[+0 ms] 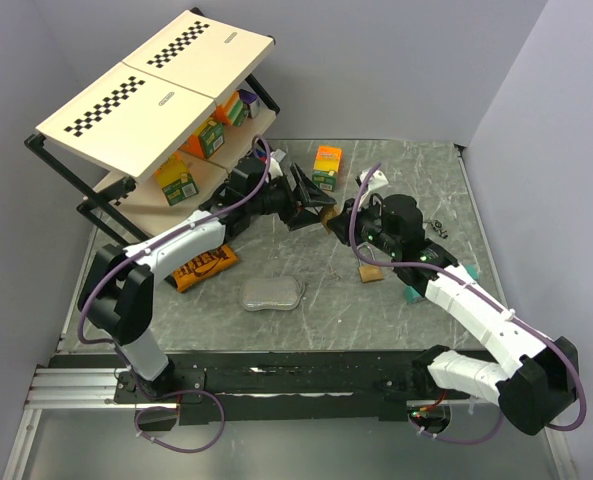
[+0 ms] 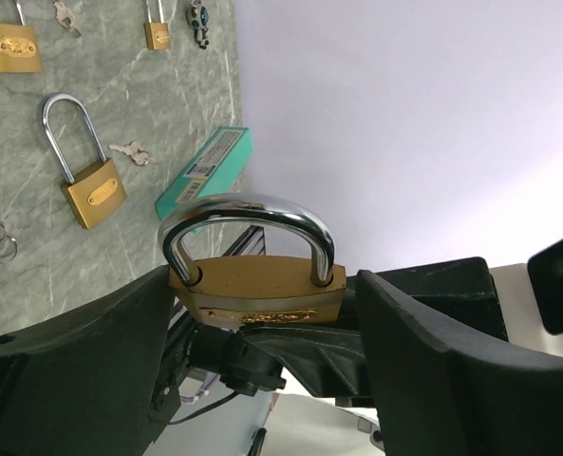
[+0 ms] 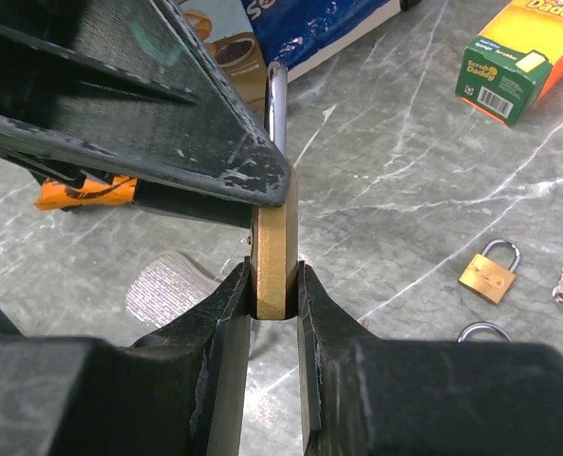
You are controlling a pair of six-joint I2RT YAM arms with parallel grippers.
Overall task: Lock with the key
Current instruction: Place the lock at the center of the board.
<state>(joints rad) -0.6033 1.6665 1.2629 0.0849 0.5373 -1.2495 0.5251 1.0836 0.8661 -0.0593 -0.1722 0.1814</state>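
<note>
A brass padlock (image 2: 257, 290) with a steel shackle hangs above the table between the two arms. My right gripper (image 3: 274, 277) is shut on the lower part of the padlock's body (image 3: 274, 252), seen edge-on. My left gripper (image 2: 262, 285) stands open around the same body. Its left finger (image 2: 120, 342) is at the lock's side and its right finger (image 2: 423, 351) is a little apart. In the top view both grippers meet at the padlock (image 1: 328, 217). Both shackle legs sit in the body. Small keys (image 2: 132, 152) lie on the table; no key shows in either gripper.
Other padlocks (image 2: 93, 190) lie on the marble table, and one (image 3: 490, 275) has a key (image 3: 561, 285) beside it. Also in view are a teal box (image 2: 205, 171), a green-orange box (image 1: 326, 165), a grey pouch (image 1: 272, 293), an orange bag (image 1: 201, 265) and a shelf rack (image 1: 156, 100) at back left.
</note>
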